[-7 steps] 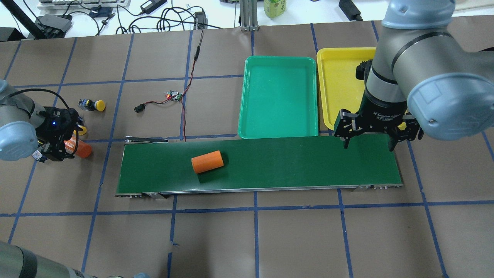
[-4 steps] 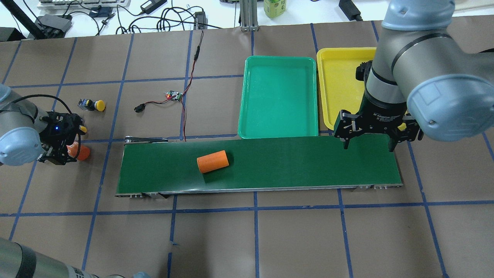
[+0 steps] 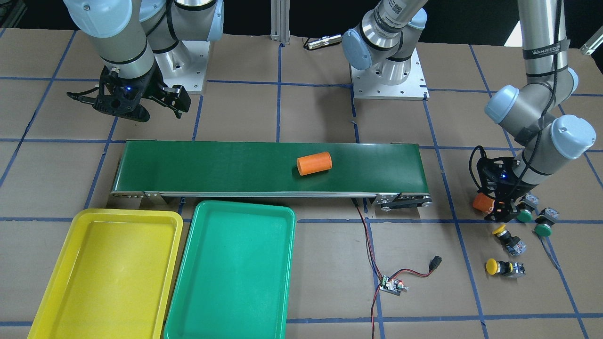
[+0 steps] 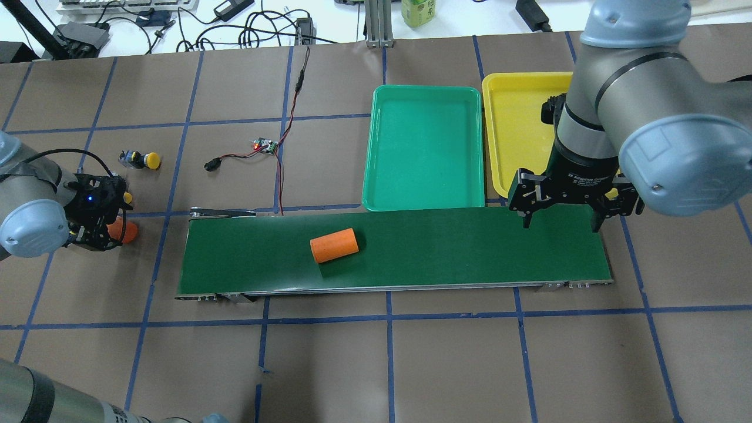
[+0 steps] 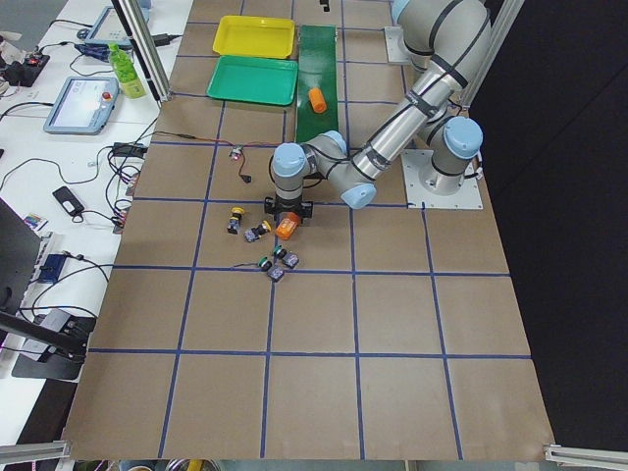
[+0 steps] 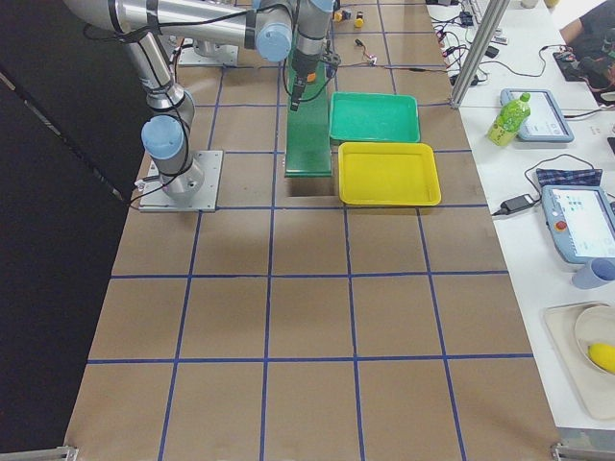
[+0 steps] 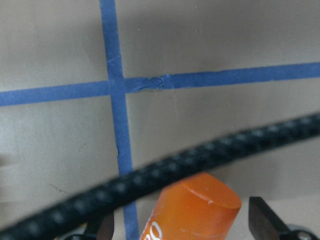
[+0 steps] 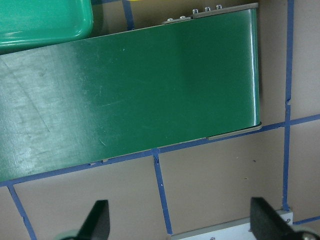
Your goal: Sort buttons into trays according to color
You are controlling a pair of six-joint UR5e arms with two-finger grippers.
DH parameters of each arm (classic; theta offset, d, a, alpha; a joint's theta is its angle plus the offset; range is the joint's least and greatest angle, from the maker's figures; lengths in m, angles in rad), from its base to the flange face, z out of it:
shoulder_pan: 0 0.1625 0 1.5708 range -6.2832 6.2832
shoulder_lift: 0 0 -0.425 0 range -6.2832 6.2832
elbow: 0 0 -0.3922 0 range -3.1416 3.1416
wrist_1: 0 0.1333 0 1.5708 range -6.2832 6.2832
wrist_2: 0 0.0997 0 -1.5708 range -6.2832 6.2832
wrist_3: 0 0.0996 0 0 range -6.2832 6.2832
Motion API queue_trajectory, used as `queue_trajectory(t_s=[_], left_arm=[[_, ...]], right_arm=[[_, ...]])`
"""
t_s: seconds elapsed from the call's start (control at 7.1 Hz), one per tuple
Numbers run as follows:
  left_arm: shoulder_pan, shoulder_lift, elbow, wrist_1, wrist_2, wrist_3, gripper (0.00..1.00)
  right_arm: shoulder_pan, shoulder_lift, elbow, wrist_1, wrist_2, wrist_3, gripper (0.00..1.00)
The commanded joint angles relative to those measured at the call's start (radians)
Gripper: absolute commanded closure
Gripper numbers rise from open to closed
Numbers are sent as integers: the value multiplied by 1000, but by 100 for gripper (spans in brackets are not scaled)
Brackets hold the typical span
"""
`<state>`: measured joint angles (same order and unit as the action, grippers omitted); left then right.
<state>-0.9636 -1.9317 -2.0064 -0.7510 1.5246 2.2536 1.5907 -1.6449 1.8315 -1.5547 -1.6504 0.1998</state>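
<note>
Two yellow buttons [image 3: 499, 230] [image 3: 492, 266] and two green buttons [image 3: 524, 215] [image 3: 542, 229] lie on the table past the conveyor's left end. My left gripper [image 3: 495, 211] stands low beside them, jaws wide on either side of an orange cylinder [image 7: 195, 207]; no finger visibly touches it. My right gripper [image 4: 561, 220] is open and empty over the belt's other end. The green tray [image 4: 423, 147] and yellow tray [image 4: 517, 135] lie side by side beyond the belt, with nothing seen in them.
The dark green conveyor belt [image 4: 440, 247] runs across the middle and carries a second orange cylinder [image 4: 334, 245]. A small circuit board with red and black wires [image 4: 264, 145] lies beyond the belt's left part. The arm bases [image 3: 388, 75] stand on the near side of the belt.
The orange cylinder on the belt has moved to the right. My left gripper has shifted over the other orange cylinder and covers more of it. The right arm has not moved.
</note>
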Motion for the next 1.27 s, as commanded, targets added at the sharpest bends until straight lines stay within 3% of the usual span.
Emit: queue_trajectory(t_s=[0.0, 0.28, 0.56, 0.84, 1.13], left_arm=[[26, 20, -2, -1, -18, 12, 92], [28, 62, -2, -30, -58, -27, 97], [-31, 184, -5, -178, -60, -170, 98], [-223, 264, -9, -237, -50, -393, 98], [-393, 324, -76, -243, -49, -591, 97]], right_arm=[[0, 0, 2, 1, -2, 1, 0], [0, 0, 5, 1, 0, 1, 0], [0, 0, 5, 1, -2, 1, 0], [0, -1, 3, -1, 0, 0, 0], [-2, 0, 3, -1, -2, 0, 0]])
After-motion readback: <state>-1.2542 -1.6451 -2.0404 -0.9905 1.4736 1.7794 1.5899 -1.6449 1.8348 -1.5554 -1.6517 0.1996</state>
